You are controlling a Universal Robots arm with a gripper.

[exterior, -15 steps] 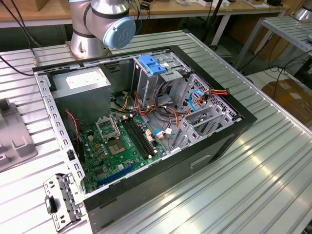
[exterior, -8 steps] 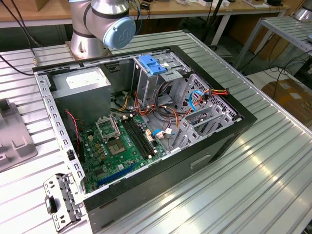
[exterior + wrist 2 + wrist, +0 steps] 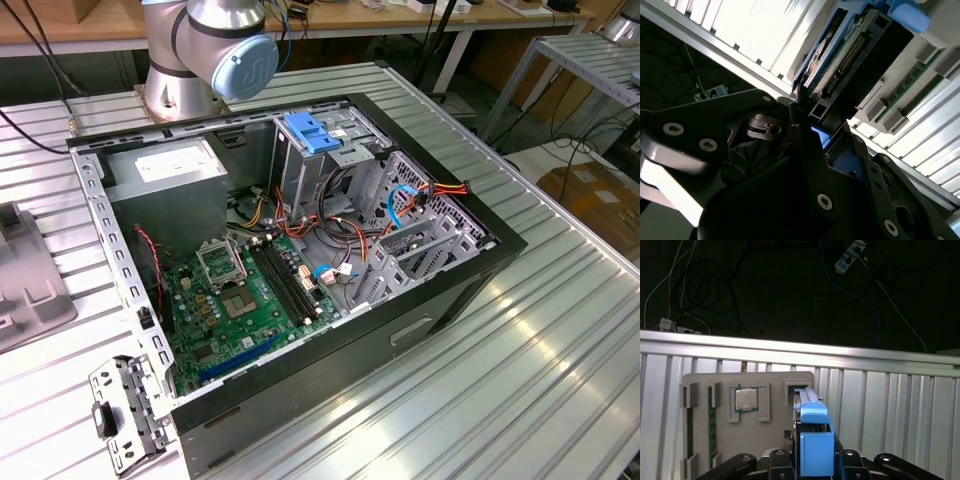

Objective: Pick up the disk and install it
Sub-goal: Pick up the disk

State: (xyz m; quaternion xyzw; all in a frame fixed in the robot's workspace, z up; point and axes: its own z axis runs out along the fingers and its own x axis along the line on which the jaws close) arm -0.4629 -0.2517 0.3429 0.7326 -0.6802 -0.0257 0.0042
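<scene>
Between the fingers of the end effector (image 3: 812,461), in both wrist views, sits the disk (image 3: 816,440), blue side rail nearest the first wrist camera. The fingers (image 3: 801,125) lie against its two flat faces, so the end effector looks pressed shut on it, though the contact itself is partly hidden. The disk's long axis runs crosswise to the fingers, from one wrist camera's side to the other's, and nothing needs reaching for. Its connector end (image 3: 850,55) faces sideways, toward the second wrist camera; a grey parts tray (image 3: 771,440) lies on the ribbed bench (image 3: 890,405). The tray also carries a processor chip (image 3: 746,399) and memory sticks (image 3: 713,425). Whether the disk's far edge sits in the tray's slot I cannot tell. In the exterior view the open computer case (image 3: 430,300) lies on the bench, its drive cage (image 3: 300,175) topped by a blue latch (image 3: 313,133).
</scene>
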